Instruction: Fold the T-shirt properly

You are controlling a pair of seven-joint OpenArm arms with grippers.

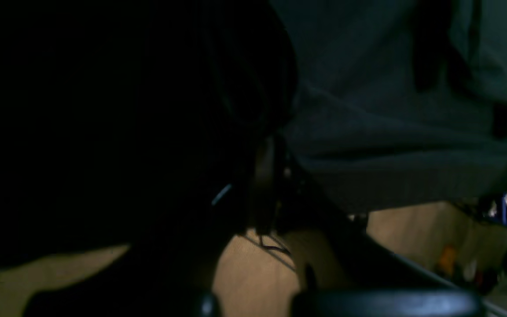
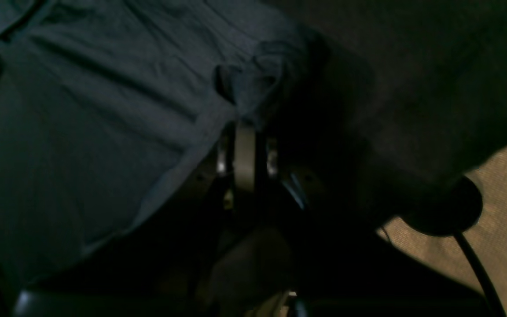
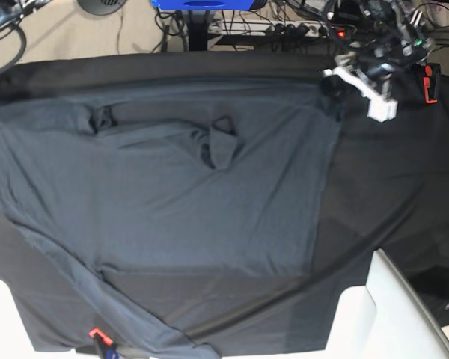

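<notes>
The T-shirt (image 3: 172,194) lies spread across the black-covered tabletop (image 3: 404,194). Both jaws are closed: the right gripper (image 2: 245,127) pinches a bunched edge, the left gripper (image 1: 275,145) sits against the cloth (grip unclear), probably to carry one side over for a fold.

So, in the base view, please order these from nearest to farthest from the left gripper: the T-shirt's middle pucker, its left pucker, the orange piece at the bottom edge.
From the left gripper, upper right:
1. middle pucker, shirt centre.
2. left pucker, upper left.
3. orange piece, bottom left.
</notes>
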